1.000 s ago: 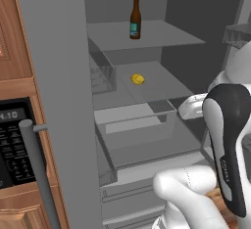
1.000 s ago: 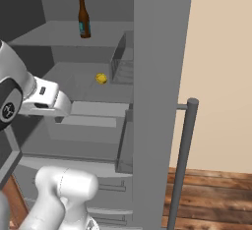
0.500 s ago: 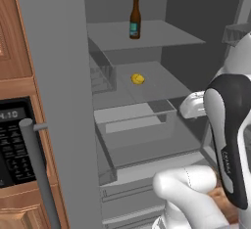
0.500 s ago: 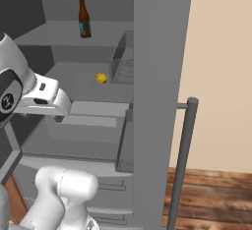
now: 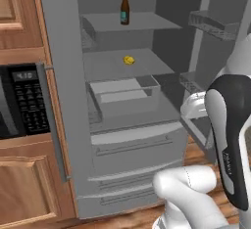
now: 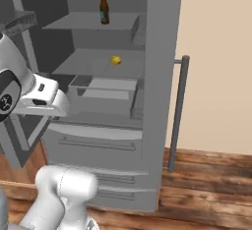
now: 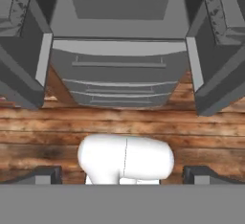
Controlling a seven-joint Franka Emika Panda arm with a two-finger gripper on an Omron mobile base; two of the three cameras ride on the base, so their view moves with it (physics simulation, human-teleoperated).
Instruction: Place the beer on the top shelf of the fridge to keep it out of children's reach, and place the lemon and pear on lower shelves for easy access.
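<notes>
Open fridge (image 5: pixel 63 125), plain matte grey, both doors swung wide. Beer (image 5: pixel 125 8) standing upright on the top shelf (image 5: pixel 142 22), well above and beyond the claw (image 7: pixel 122 173): slim dark brown glass, long neck vertical, teal-blue label. Lemon (image 5: pixel 129 60) resting on the next shelf down, one of the lower shelves (image 5: pixel 103 66), also above and ahead of the claw: small, bright yellow, smooth oval. Same bottle (image 6: pixel 104 7) and lemon (image 6: pixel 116 60) seen from the right base view, bottle directly above the fruit's level. Pear not seen anywhere in these views, so its direction from the claw cannot be told.

Claw released, its two dark finger tips spread wide at the lower corners of the hand view, nothing between them. Claw held low in front of the fridge, aimed downward at the wooden plank floor (image 7: pixel 210 137) and the grey drawer fronts (image 7: pixel 119 65) with thin bar pulls. Wire-mesh door racks (image 5: pixel 213 23) to either side. Judged: beer and lemon done, pear left to fetch from elsewhere.
</notes>
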